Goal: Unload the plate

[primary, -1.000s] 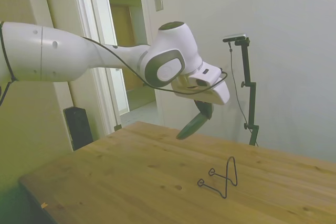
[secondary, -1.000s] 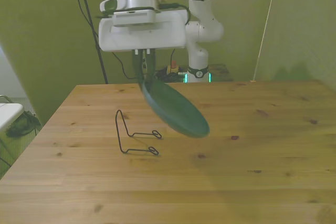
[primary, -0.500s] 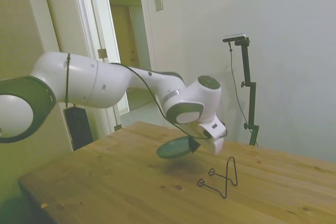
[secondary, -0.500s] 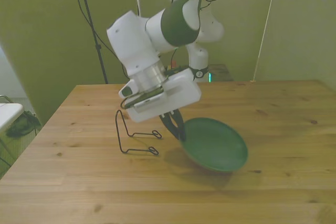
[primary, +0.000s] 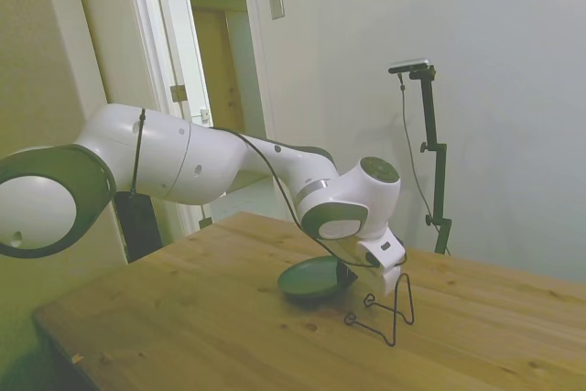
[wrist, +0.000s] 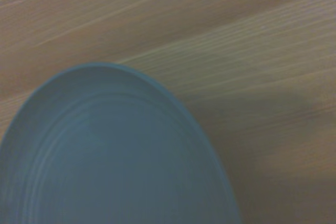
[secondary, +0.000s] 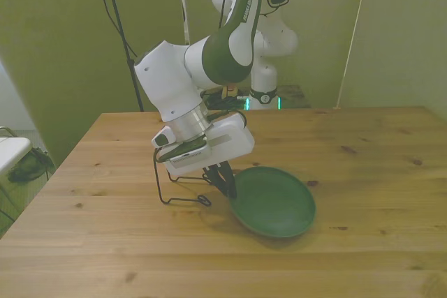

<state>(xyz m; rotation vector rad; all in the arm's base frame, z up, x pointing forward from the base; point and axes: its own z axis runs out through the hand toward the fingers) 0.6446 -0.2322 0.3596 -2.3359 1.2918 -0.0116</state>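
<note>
Lying nearest the front camera, the round, shallow, dull teal-green plate (secondary: 273, 201) sits low over the pale wooden bench (secondary: 363, 172), almost flat, its rim on the front view's left pinched by the dark fingers of the white arm's pincer (secondary: 225, 181), which is clenched on that edge. Whether the plate's underside touches the wood cannot be told; a shadow lies close under it. The wrist view shows the plate's (wrist: 105, 156) ringed inner face over the wood grain. Just beside the pincer, toward the front view's left, the thin black wire stand (secondary: 178, 183) rests bare on the bench, its upright loop behind the white pincer housing.
</note>
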